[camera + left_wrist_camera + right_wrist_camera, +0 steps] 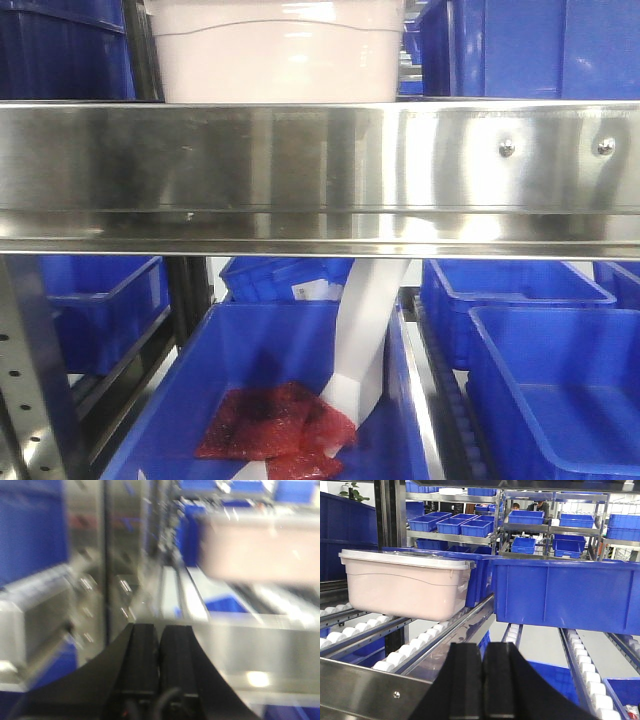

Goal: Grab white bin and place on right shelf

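Observation:
The white bin [275, 50] is an off-white, pinkish tub with a white lid. It stands on the roller track of the steel shelf, just behind the broad shiny front rail [320, 170]. In the right wrist view the bin [405, 582] sits left of centre on white rollers, beyond the rail [365, 690]. In the blurred left wrist view the bin [260, 547] shows at upper right. My left gripper [160, 630] is shut and empty, apart from the bin. My right gripper [482, 647] is shut and empty, in front of the rail, right of the bin.
Blue crates flank the bin on the shelf, a large one at the right [565, 592]. Below the rail, a blue crate [270, 400] holds a red bag [275, 425] and a white strip. More blue crates [555, 380] and racks fill the background.

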